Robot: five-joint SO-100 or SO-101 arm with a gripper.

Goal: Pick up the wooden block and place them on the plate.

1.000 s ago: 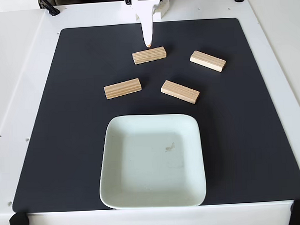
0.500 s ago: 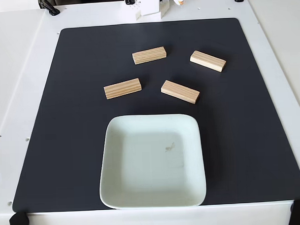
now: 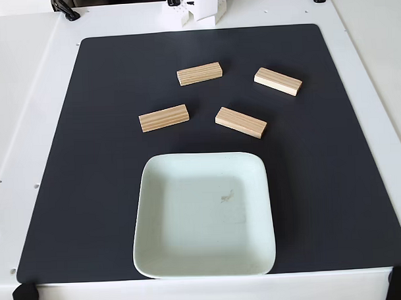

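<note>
Several light tan wooden blocks lie flat on the black mat in the fixed view. One block (image 3: 199,74) is at the upper middle, another block (image 3: 278,81) lies angled at the upper right. A third block (image 3: 164,118) sits left of centre and a further block (image 3: 240,122) lies just above the plate's top right. The pale mint-white square plate (image 3: 191,249) rests at the bottom middle with nothing in it but a small mark. A white part of the arm (image 3: 197,9) pokes in at the top edge, well apart from every block.
The black mat (image 3: 89,167) covers most of the white table (image 3: 21,97). Black clamps sit at the table's top edge (image 3: 65,8) and bottom corners (image 3: 24,297). Open mat stretches left and right of the plate.
The white gripper finger that reached down to just above the upper middle block has pulled back up out of the picture. Blocks and plate have not moved.
</note>
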